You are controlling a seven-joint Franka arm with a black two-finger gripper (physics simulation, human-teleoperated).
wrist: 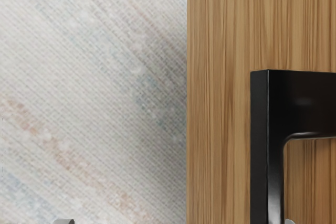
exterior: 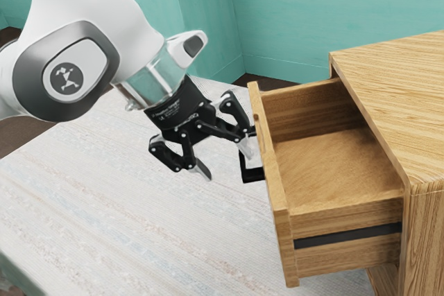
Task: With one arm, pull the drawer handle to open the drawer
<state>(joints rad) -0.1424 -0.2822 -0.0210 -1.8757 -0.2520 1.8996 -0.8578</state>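
The tool (exterior: 225, 159) is hanging with its fingers apart, just beside the black handle (exterior: 252, 171) of the open wooden drawer (exterior: 333, 164).

The table (exterior: 104, 227) has a pale top with a woven look, streaked faintly in blue and pink, running from the lower left of the frame up to the teal wall. Dark floor (exterior: 17, 133) shows beyond its upper-left edge. A wooden cabinet (exterior: 395, 81) stands on it at the right, its foot cut off below. The cabinet's drawer (exterior: 326, 164) juts out above the top, clear of it.
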